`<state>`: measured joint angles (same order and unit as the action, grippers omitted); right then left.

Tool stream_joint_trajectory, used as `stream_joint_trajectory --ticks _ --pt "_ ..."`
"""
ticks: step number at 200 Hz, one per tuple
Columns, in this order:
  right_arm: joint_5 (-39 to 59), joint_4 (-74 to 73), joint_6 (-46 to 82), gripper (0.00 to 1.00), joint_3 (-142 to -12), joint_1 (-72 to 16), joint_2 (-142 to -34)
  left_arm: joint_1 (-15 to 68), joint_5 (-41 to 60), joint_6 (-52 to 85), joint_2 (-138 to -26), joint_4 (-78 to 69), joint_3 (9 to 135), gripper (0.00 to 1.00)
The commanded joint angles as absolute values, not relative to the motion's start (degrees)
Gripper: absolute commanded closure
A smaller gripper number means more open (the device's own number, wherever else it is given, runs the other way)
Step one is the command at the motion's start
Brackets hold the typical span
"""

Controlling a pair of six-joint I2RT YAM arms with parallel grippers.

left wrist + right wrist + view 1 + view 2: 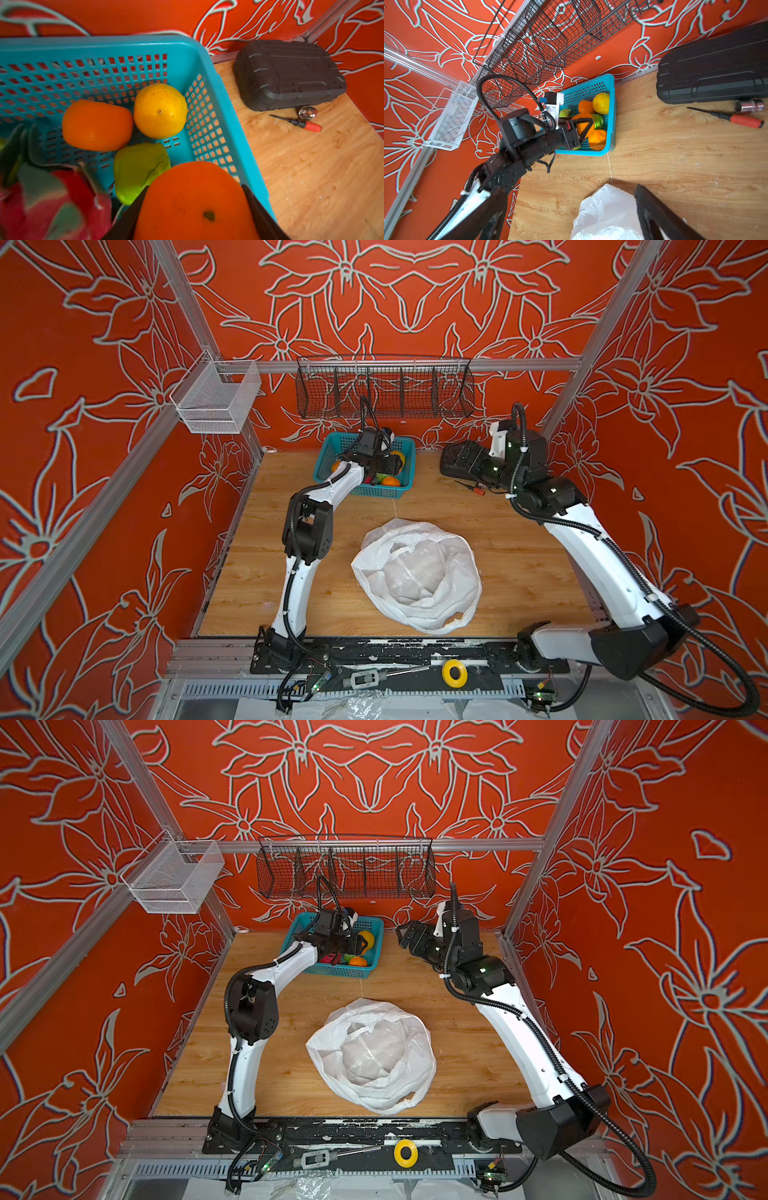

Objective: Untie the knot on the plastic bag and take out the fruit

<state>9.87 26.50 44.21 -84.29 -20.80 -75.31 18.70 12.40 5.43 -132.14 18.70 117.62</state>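
So the left gripper (195,194) is clamped on an orange (193,209) just over the right side of the far teal basket (104,44), right gripper (409,937) gaping empty.

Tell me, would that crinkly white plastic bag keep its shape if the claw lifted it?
Probably not: the thin, translucent white plastic bag lies slumped and creased, so it would likely sag and fold. It looks light, so a push might just crumple or slide it.

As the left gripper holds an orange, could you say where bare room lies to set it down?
Bare table lies between the teal basket and the plastic bag, and either side of the bag. The basket itself is crowded with fruit.
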Motion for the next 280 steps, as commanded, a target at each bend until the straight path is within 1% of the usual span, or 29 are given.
stream_joint_trajectory --ticks 1,24,33,45,51,58,80,112,135,154,175,184,206,227,249,264,280 --pt "8.1 28.0 45.3 0.03 -83.0 -20.5 -73.1 18.5 12.1 7.5 -134.2 18.3 120.3 0.42" --pt "7.6 27.9 45.5 0.03 -81.9 -20.4 -72.2 18.4 12.4 8.4 -136.1 18.2 120.8 0.38" --pt "7.7 28.1 45.5 0.03 -81.7 -20.3 -71.8 18.4 13.2 9.0 -136.6 18.0 120.9 0.35" --pt "7.7 28.5 45.5 0.03 -81.6 -20.2 -71.4 18.4 14.2 10.0 -137.4 18.1 121.5 0.26" --pt "7.7 28.7 45.3 0.03 -81.5 -20.2 -71.1 18.5 14.5 10.4 -137.8 18.4 122.0 0.19" --pt "7.4 28.9 45.2 0.03 -81.4 -20.2 -70.9 18.6 14.5 10.7 -138.1 18.9 122.7 0.14" --pt "6.4 31.2 45.0 0.03 -81.3 -20.1 -69.9 18.9 14.5 10.6 -138.2 19.7 123.8 0.0" --pt "6.9 34.3 44.0 0.03 -81.9 -20.0 -69.5 19.1 14.9 9.9 -136.2 20.4 124.0 0.01" --pt "7.9 35.4 42.5 0.03 -82.4 -20.0 -69.2 19.5 13.5 9.4 -132.8 20.4 122.5 0.01" --pt "10.5 36.5 39.4 0.03 -83.1 -20.0 -69.6 20.2 12.3 9.0 -127.8 20.5 120.0 0.01" --pt "14.7 37.6 35.1 0.05 -82.5 -20.0 -69.8 21.4 10.8 9.3 -119.8 22.0 115.5 0.01" --pt "17.3 38.0 32.4 0.07 -81.7 -20.0 -69.8 22.0 10.5 10.2 -115.5 22.8 112.5 0.02" --pt "25.2 40.7 26.2 0.17 -80.6 -20.2 -70.3 23.9 9.6 14.8 -103.6 26.3 103.0 0.01" --pt "29.1 44.0 22.0 0.25 -78.8 -22.1 -70.5 27.1 5.5 20.6 -92.1 34.3 93.6 0.02" --pt "30.3 45.7 18.8 0.31 -74.3 -26.6 -69.2 30.9 1.6 29.4 -81.1 44.7 83.7 0.02" --pt "28.9 48.0 16.8 0.31 -71.2 -31.0 -68.6 34.4 -0.3 34.4 -74.8 49.0 76.0 0.01" --pt "27.1 49.5 15.6 0.3 -67.3 -35.5 -68.3 38.1 -0.1 37.9 -70.4 50.0 68.2 0.01"
